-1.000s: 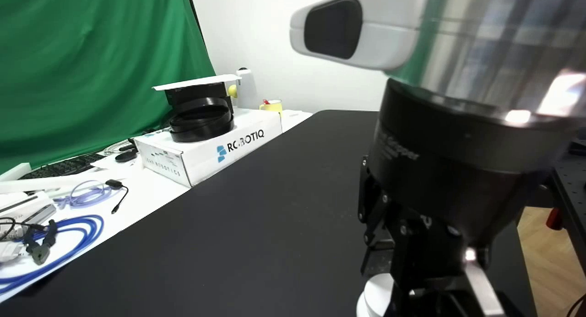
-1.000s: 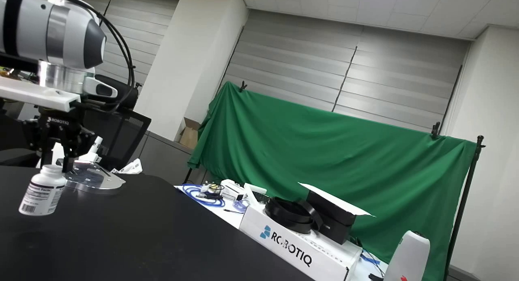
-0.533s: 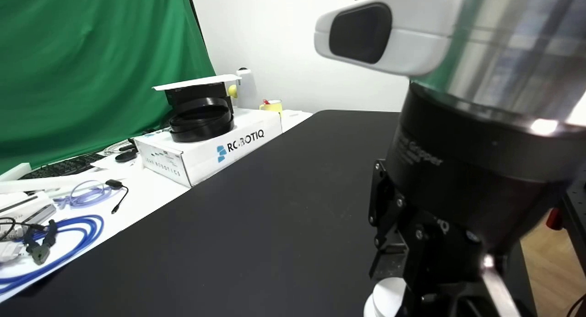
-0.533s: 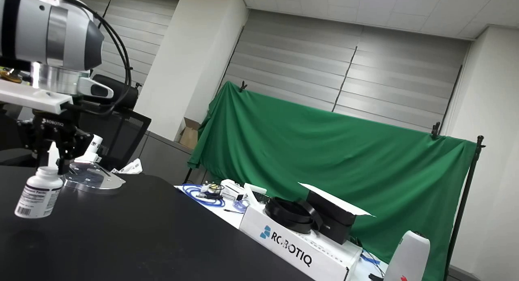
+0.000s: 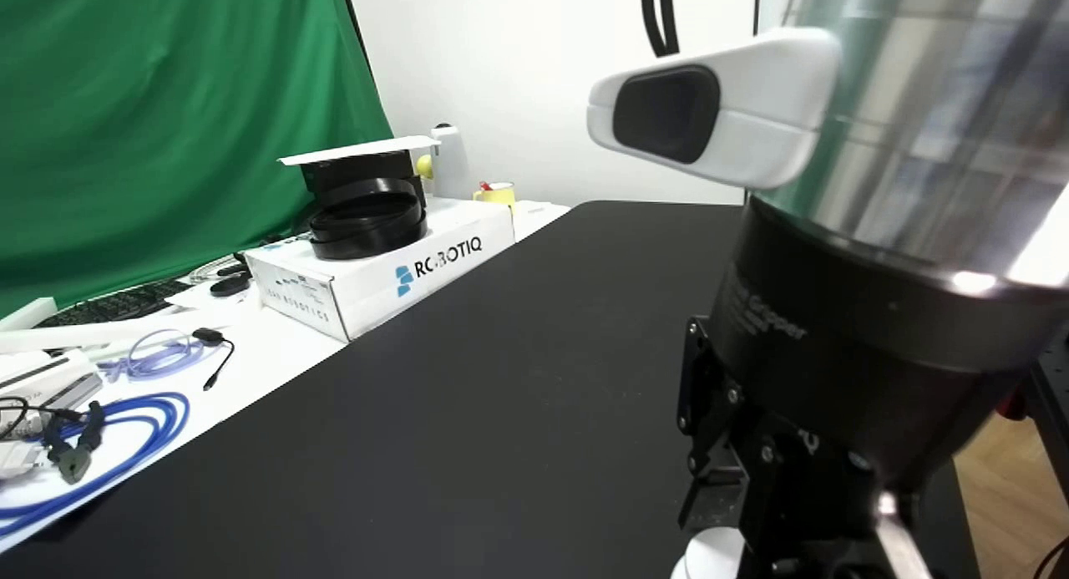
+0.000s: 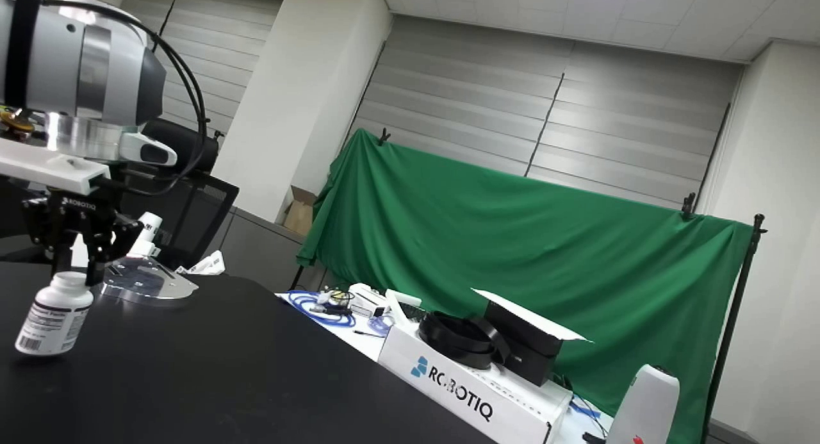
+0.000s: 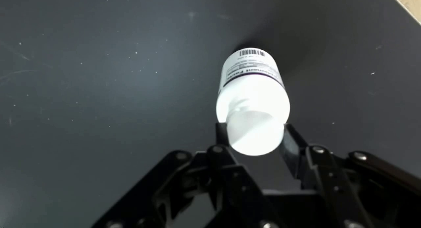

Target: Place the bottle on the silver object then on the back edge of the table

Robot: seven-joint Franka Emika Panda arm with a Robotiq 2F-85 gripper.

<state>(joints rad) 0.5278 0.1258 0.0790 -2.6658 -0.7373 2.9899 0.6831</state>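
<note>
The small white bottle [image 6: 54, 316] with a white cap and a dark label band is held by my gripper [image 6: 77, 274], tilted, over the black table [image 6: 256, 373]. Its base is very close to the table top; I cannot tell whether it touches. In the wrist view my gripper [image 7: 253, 126] has its fingers on both sides of the cap of the bottle [image 7: 252, 96]. In an exterior view only the cap area of the bottle [image 5: 711, 556] shows at the bottom edge. The round silver object [image 6: 150, 289] lies on the table behind and right of the bottle.
A white Robotiq box [image 5: 426, 270] with black rings [image 5: 367, 220] stands on a white table [image 5: 259, 370] alongside the black one. Blue cable [image 5: 159, 429] and small parts lie there. A white part [image 6: 205, 264] sits behind the silver object. A table edge [image 7: 406, 9] shows in the wrist view.
My gripper, still shut on the bottle, has moved down and a little farther from the silver object. The bottle is now nearer the table top. The silver object has not moved.
</note>
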